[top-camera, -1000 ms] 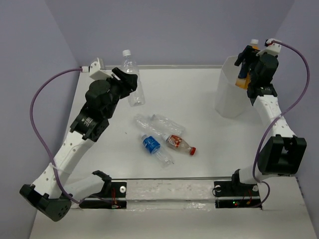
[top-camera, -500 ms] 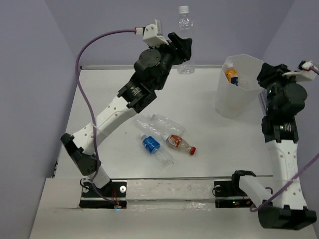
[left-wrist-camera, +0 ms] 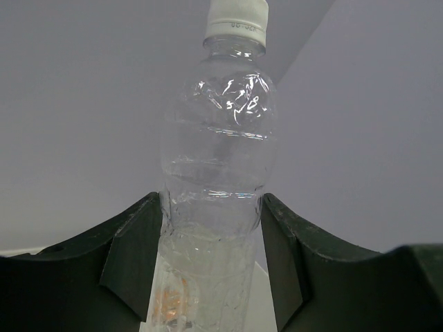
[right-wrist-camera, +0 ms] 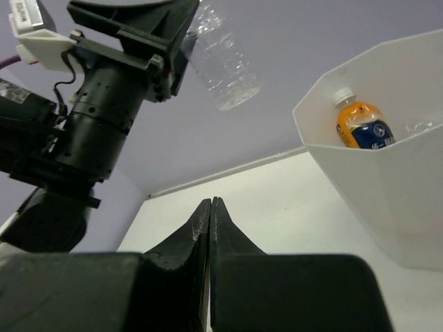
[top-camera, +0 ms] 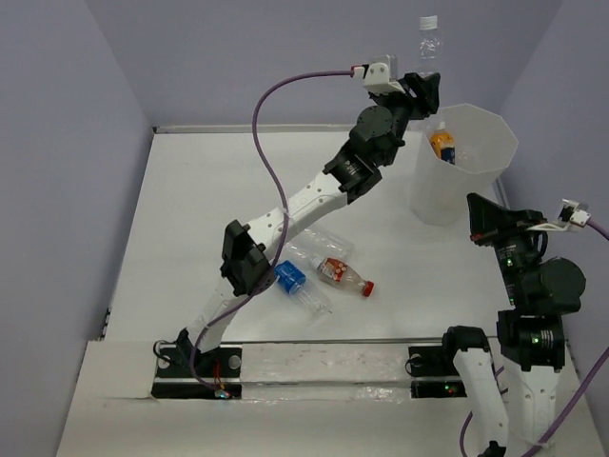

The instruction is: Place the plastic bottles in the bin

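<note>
My left gripper (top-camera: 422,88) (left-wrist-camera: 211,202) is shut on a clear plastic bottle (top-camera: 429,40) (left-wrist-camera: 220,145) with a white cap. It holds the bottle upright, high above the far left rim of the bin (top-camera: 502,145). The bin is a translucent white faceted tub (right-wrist-camera: 377,183), and an orange bottle (top-camera: 441,145) (right-wrist-camera: 360,126) lies inside it. On the table lie a clear bottle (top-camera: 319,238), a blue-labelled bottle (top-camera: 291,278) and a red-labelled bottle (top-camera: 343,274). My right gripper (top-camera: 474,211) (right-wrist-camera: 210,202) is shut on nothing, near and to the right of the bin.
The left arm (top-camera: 314,195) stretches diagonally over the table and passes above the bottles lying there. Purple walls (top-camera: 238,67) enclose the table at the back and sides. A cable (top-camera: 271,124) loops above the left arm.
The left arm swung from the back left to the right with the clear bottle, up over the bin. The right gripper dropped the orange bottle into the bin, pulled back and shut.
</note>
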You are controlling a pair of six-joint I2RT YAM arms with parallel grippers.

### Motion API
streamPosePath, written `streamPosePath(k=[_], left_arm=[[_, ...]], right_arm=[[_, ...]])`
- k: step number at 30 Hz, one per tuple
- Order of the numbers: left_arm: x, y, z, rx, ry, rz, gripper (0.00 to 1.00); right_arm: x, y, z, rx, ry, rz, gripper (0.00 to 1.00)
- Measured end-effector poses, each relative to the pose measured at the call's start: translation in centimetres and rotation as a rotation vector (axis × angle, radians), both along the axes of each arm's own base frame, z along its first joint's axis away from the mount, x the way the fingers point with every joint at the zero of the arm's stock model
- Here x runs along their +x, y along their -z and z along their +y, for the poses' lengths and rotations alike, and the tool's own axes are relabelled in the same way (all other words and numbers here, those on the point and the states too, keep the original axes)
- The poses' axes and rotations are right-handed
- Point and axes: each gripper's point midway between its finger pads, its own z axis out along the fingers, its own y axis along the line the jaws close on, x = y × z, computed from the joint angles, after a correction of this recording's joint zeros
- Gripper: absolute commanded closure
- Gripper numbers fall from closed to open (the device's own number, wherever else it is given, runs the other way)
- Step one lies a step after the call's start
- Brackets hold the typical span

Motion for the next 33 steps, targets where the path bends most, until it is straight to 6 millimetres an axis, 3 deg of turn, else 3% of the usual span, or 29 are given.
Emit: streamPosePath(k=[5, 10, 12, 16, 21, 25, 33], left_arm=[[0.4, 1.3, -2.7, -0.048, 0.035, -0.068, 0.79], [-0.6, 2.4, -5.4, -0.1, 0.081, -0.148, 0.8], [-0.9, 2.8, -6.1, -0.116, 0.098, -0.167, 0.74], [-1.2, 4.3, -7.4, -0.121, 0.131, -0.196, 0.39], [-0.8, 6.4, -8.4, -0.08, 0.138, -0.2, 0.15], [-0.6, 7.5, -8.9, -0.046, 0.138, -0.211, 0.01], [-0.9, 7.3, -9.1, 0.006, 0.136, -0.261, 0.01]], right_arm=[[-0.6, 1.6, 1.1, 0.011, -0.065, 0.037, 1.0], [-2.1, 3.3, 2.4, 0.024, -0.138, 0.052, 1.0], [-2.3, 3.4, 2.6, 0.021, -0.151, 0.054, 1.0], [-2.5, 3.7, 3.2, 0.014, -0.186, 0.065, 1.0], [-2.7, 3.7, 3.7, 0.005, -0.215, 0.067, 1.0], [-2.7, 3.8, 3.9, 0.002, -0.229, 0.072, 1.0], [-2.1, 4.2, 4.0, -0.003, -0.235, 0.091, 1.0]])
